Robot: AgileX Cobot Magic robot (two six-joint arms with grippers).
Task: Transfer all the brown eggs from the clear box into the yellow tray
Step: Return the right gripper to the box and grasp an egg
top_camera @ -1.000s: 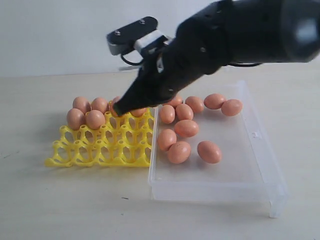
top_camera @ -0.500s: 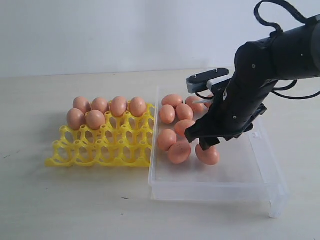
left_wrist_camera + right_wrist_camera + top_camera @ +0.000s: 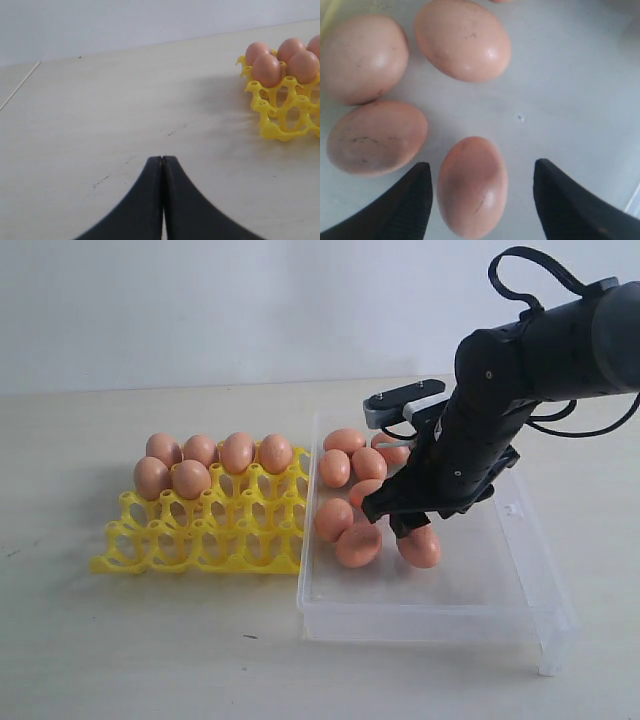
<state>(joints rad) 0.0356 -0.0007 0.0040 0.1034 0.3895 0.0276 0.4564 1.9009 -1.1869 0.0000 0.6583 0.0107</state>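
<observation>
1. Desk (image 3: pixel 150 640): pale beige, matte, with faint scuffs; a plain pale wall (image 3: pixel 200 300) stands behind it.
2. Bright yellow square plastic egg tray (image 3: pixel 200 530): an openwork lattice of cups with pointed posts; it lies flat on the desk, just beside the left wall of the box.
3. Smooth, matte orange-brown oval eggs (image 3: pixel 237 452): six sit in the tray; four fill the back row and two (image 3: pixel 190 479) take the left end of the next row; the remaining cups show only bare lattice.
4. Shallow rectangular transparent plastic box (image 3: pixel 430 625): low glossy walls and a small tab at the front right corner; it sits right of the tray; several loose eggs lie on their sides on its floor, clustered toward the tray side (image 3: pixel 334 468); some are partly hidden behind the arm, so I cannot give an exact count.
5. Black right arm (image 3: pixel 520 360): bent down over the box with a looped cable at the top; the right jaws stand wide apart and low inside the box; their inner faces are smooth; one egg (image 3: pixel 472 185) lies lengthwise between them with a gap on each side, resting on the box floor and not gripped; three more eggs lie just beyond it (image 3: pixel 377 137).
6. Left jaws: smooth black curved tips pressed flat together, holding nothing; they hang over bare desk, well apart from the tray corner (image 3: pixel 280 125).
</observation>
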